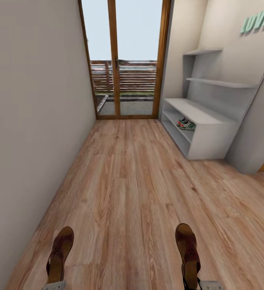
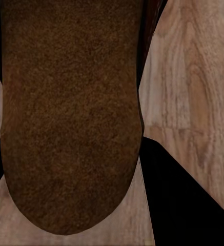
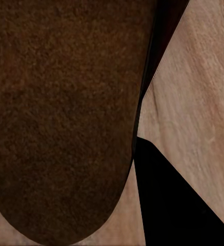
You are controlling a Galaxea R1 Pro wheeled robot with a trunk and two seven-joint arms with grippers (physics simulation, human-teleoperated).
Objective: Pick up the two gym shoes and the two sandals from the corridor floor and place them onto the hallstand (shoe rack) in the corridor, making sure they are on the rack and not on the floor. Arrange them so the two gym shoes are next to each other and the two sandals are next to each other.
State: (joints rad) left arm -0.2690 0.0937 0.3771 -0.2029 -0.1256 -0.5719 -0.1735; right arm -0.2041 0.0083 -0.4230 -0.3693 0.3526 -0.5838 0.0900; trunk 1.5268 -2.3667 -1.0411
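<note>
Wood-plank corridor floor runs open and bare toward the glass door, wall on one side, the white hallstand on the other with both gym shoes side by side on its inner shelf. Each sandal, left and right, is held aloft lengthwise, toe toward the door, well apart; each gripper's jaws clamp its heel end.

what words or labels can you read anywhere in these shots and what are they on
"LOVE": raised green letters mounted on the wall above the hallstand, partly cut off by the picture's edge.
The gym shoes on the hallstand's shelf are too small to show any brand.
No text shows on the sandals or on the floor.
</note>
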